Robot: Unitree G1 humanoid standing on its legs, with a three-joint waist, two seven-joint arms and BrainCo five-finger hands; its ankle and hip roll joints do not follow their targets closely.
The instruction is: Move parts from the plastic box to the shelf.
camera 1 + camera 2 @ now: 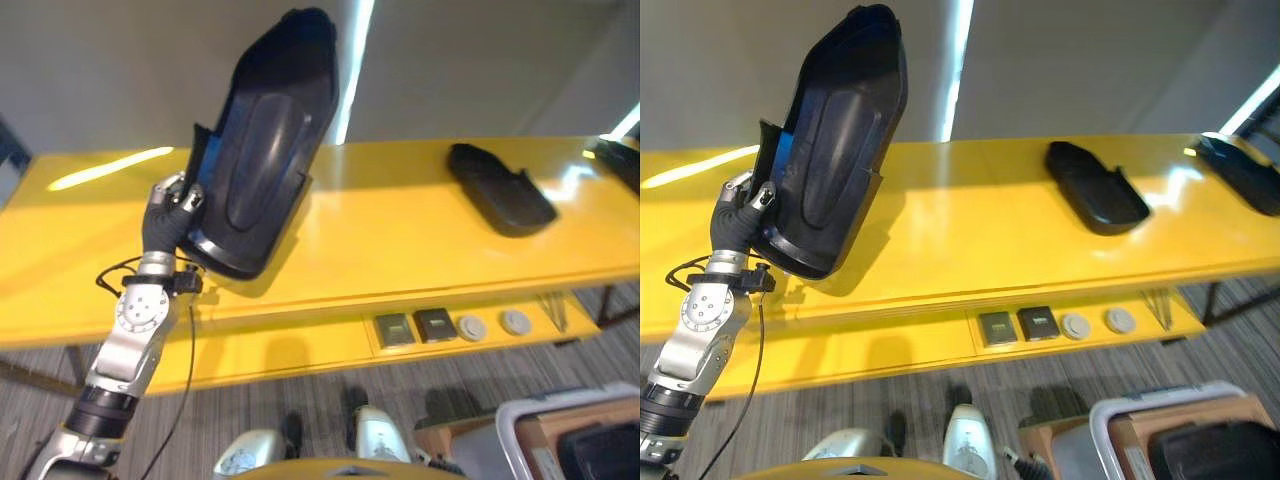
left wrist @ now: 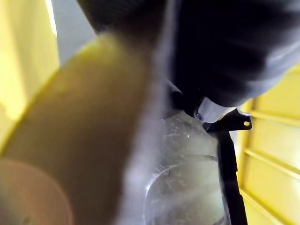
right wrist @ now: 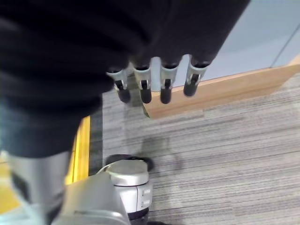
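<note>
The left hand (image 1: 172, 212) is wrapped around the left edge of a big black part (image 1: 262, 140) and holds it up, tilted, over the left end of the yellow shelf (image 1: 400, 235). Two more black parts lie far to the right, one (image 1: 500, 187) flat on the shelf. The right hand (image 3: 159, 77) hangs loose with straight fingers, holding nothing. The plastic box (image 1: 1160, 430) sits near, low right. The part is tall and held only at the left side, so it could tip over or slip out and fall
</note>
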